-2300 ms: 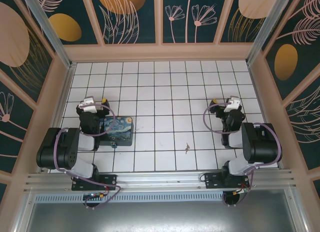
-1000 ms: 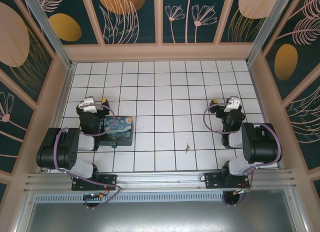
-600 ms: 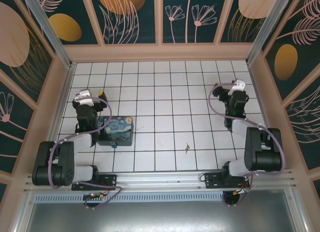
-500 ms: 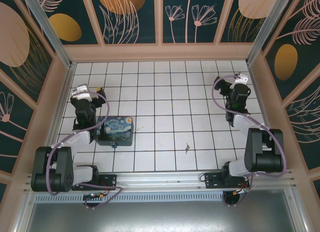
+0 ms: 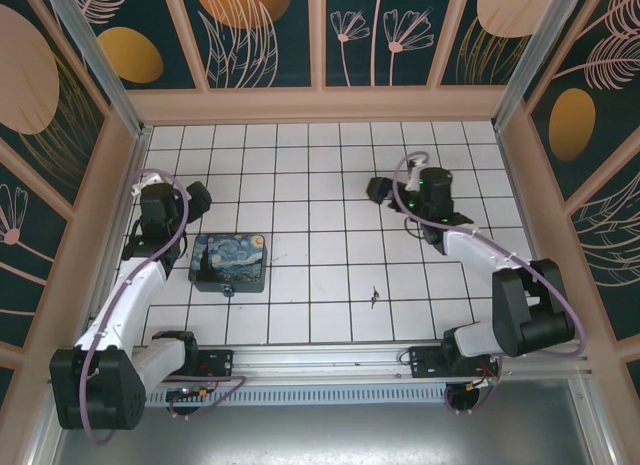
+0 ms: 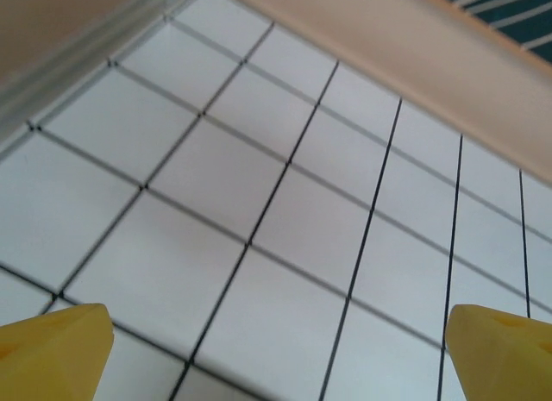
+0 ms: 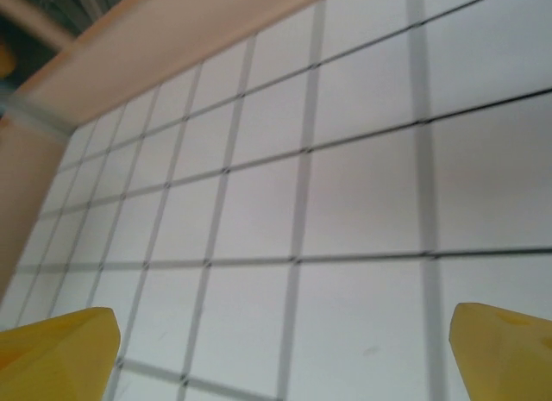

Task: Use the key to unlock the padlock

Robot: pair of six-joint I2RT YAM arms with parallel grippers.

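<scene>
As they hang over the table (image 5: pixel 330 235), left hand (image 6: pixel 276 349) and right hand (image 7: pixel 280 349) gape empty

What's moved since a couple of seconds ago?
Both arms unfolded and reached out from their bases. The left hand now sits past the box, and the right hand swung out and toward the middle. Both are open and empty. The box, padlock and key lie where they were.

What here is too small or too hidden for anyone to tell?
Padlock, top view: too small to tell whether its shackle is closed.
Key, top view: tiny, so its teeth are unreadable.
Left end effector, left wrist view: mostly cut off by the bottom edge.
</scene>
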